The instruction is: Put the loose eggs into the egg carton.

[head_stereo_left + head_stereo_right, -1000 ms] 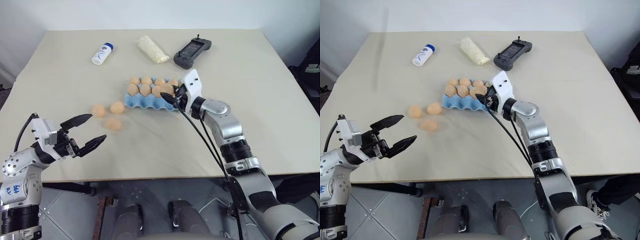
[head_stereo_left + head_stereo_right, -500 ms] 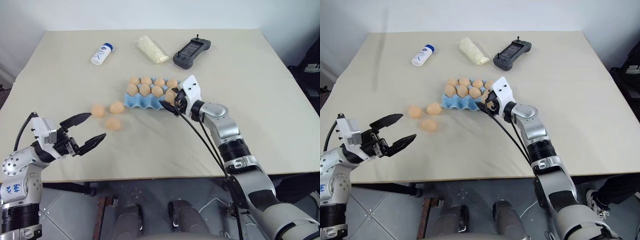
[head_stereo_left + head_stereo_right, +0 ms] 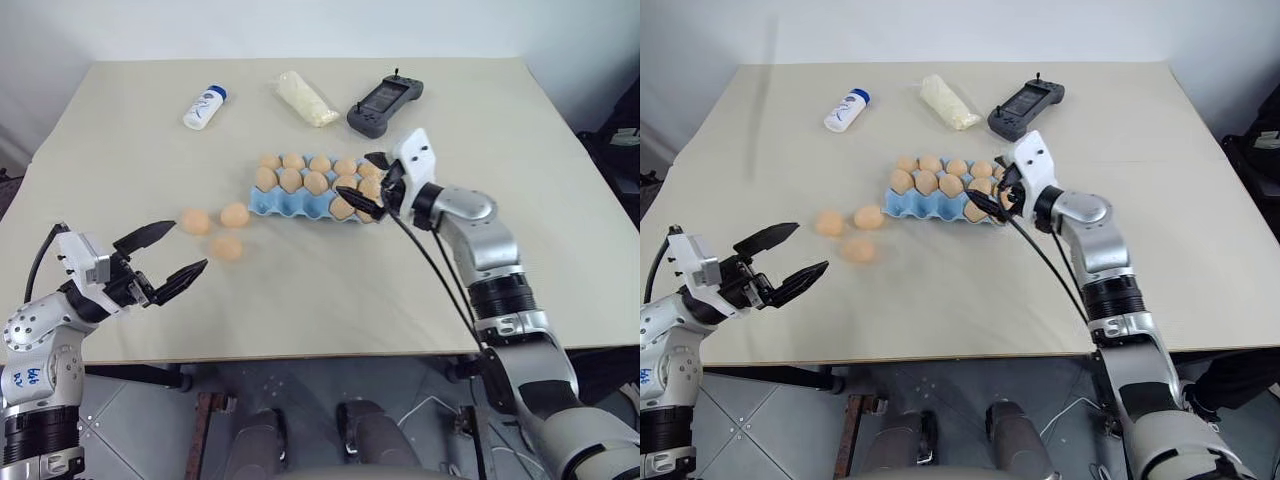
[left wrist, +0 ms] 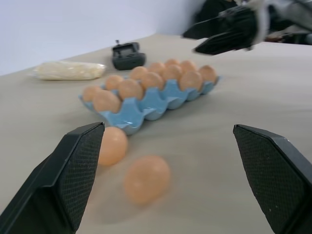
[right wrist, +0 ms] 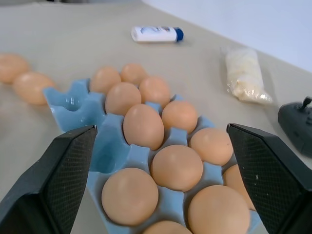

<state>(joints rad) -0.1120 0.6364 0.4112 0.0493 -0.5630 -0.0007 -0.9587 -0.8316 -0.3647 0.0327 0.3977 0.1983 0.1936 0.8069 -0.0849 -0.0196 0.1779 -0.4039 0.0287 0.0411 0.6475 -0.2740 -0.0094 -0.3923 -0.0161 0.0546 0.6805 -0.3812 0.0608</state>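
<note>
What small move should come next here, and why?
Probably the left gripper should reach for the nearest loose egg: it is open and empty near three loose eggs, the carton has empty cups at that end, and the right gripper is open beside the carton's far end.

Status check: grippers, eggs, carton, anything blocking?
Both grippers open, left, right, empty. Three loose eggs left of carton. Nothing blocking.

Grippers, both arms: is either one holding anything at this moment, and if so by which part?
Nothing is held. The right gripper is open by the egg carton; the left gripper is open near the loose eggs on the table.
</note>
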